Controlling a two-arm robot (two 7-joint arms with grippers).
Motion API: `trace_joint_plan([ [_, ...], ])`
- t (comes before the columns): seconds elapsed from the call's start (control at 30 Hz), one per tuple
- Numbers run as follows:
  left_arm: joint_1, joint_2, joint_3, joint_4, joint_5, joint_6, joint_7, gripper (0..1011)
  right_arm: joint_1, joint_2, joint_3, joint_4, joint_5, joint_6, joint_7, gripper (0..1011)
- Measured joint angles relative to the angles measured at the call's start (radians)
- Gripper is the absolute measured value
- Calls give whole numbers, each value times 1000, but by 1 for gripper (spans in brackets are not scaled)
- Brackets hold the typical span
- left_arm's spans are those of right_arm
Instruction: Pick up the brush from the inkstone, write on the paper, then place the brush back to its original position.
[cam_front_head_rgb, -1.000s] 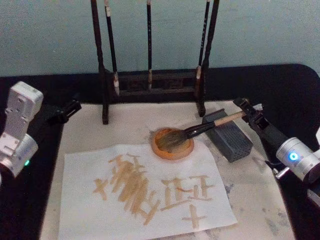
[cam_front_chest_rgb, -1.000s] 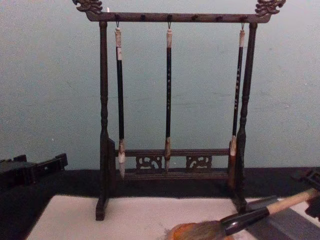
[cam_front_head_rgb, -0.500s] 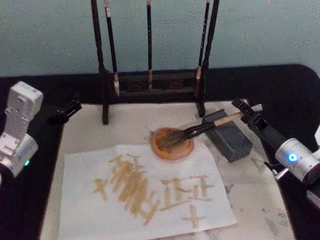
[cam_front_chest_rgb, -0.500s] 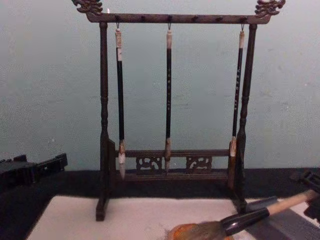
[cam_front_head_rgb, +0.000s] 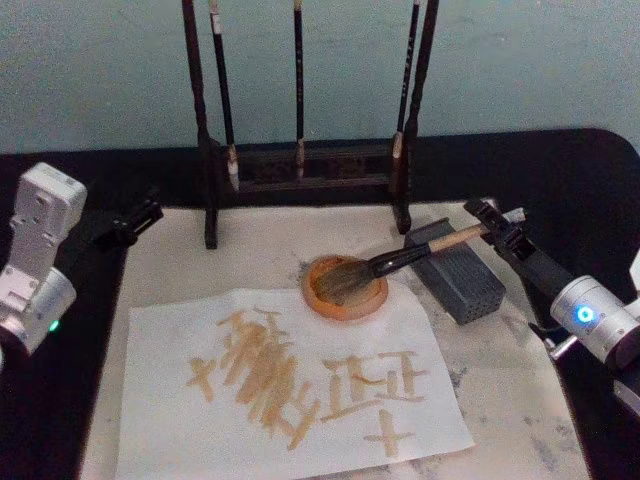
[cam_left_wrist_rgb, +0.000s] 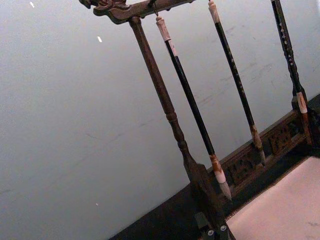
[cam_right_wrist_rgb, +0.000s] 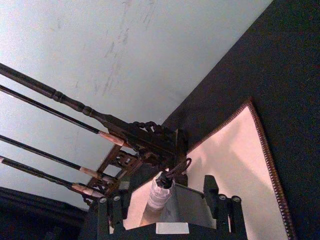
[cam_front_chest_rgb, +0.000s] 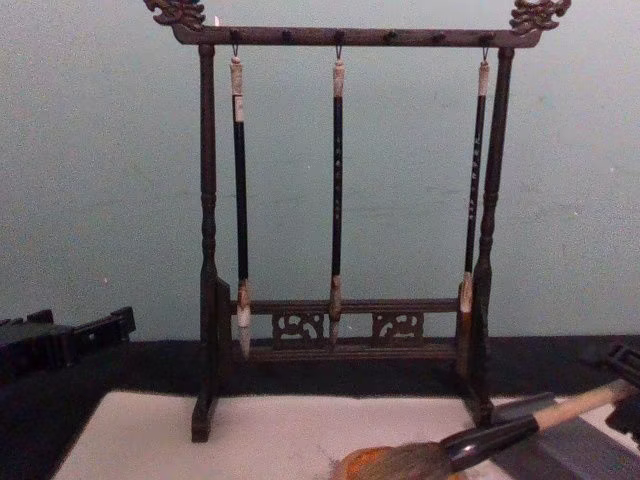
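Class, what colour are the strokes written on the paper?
Pale golden-brown strokes on the white paper, clearest in the head view.

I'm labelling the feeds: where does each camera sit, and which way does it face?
Head: high, looking down on paper, inkstone, brush; left hand, right hand show.
Chest: low, facing the rack side-on; left hand at left edge.
Left wrist: tilted, facing rack and wall; hand's edge shows.
Right wrist: over its open fingers flanking the brush's end, toward the rack.
All four share the rack.
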Motion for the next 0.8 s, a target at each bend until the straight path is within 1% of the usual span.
trace_joint_plan([
  [0.07, 0, 0, 0, 0, 0, 0, 0, 1002, 0, 0, 0, 0, 0, 0, 0, 910],
  [0.13, 0, 0, 0, 0, 0, 0, 0, 1002, 0, 0, 0, 0, 0, 0, 0, 839],
  [0.2, 0, 0, 0, 0, 0, 0, 0, 1002, 0, 0, 0, 0, 0, 0, 0, 805],
  [0.23, 0, 0, 0, 0, 0, 0, 0, 1002, -1, -1, 1, 1, 0, 1, 0, 748],
  [0.27, 0, 0, 0, 0, 0, 0, 0, 1002, -1, -1, 1, 1, 0, 1, 0, 735],
  [0.3, 0, 0, 0, 0, 0, 0, 0, 1002, -1, -1, 1, 1, 0, 1, 0, 687],
  [0.33, 0, 0, 0, 0, 0, 0, 0, 1002, -1, -1, 1, 1, -1, 1, 0, 669],
  [0.37, 0, 0, 0, 0, 0, 0, 0, 1002, -1, -1, 1, 1, -1, 1, 1, 626],
  [0.43, 0, 0, 0, 0, 0, 0, 0, 1002, -1, -1, 1, 1, -1, 1, 1, 592],
  [0.47, 0, 0, 0, 0, 0, 0, 0, 1002, -1, -1, 1, 1, -1, 1, 1, 532],
  [0.53, 0, 0, 0, 0, 0, 0, 0, 1002, -1, -1, 1, 1, -1, 1, 1, 483],
  [0.57, 0, 0, 0, 0, 0, 0, 0, 1002, -1, -1, 2, 2, -1, 1, 1, 419],
  [0.6, 0, 0, 0, 0, 0, 0, 0, 1002, -1, -1, 2, 2, -1, 1, 1, 399],
  [0.63, 0, 0, 0, 0, 0, 0, 0, 1002, -1, -1, 2, 2, -1, 2, 1, 357],
  [0.7, 0, 0, 0, 0, 0, 0, 0, 1002, -1, -1, 2, 2, -1, 2, 1, 325],
  [0.77, 0, 0, 0, 0, 0, 0, 0, 1002, -1, -1, 2, 2, -1, 2, 1, 239],
  [0.8, 0, 0, 0, 0, 0, 0, 0, 1002, -1, -2, 2, 1, 0, 2, 2, 215],
])
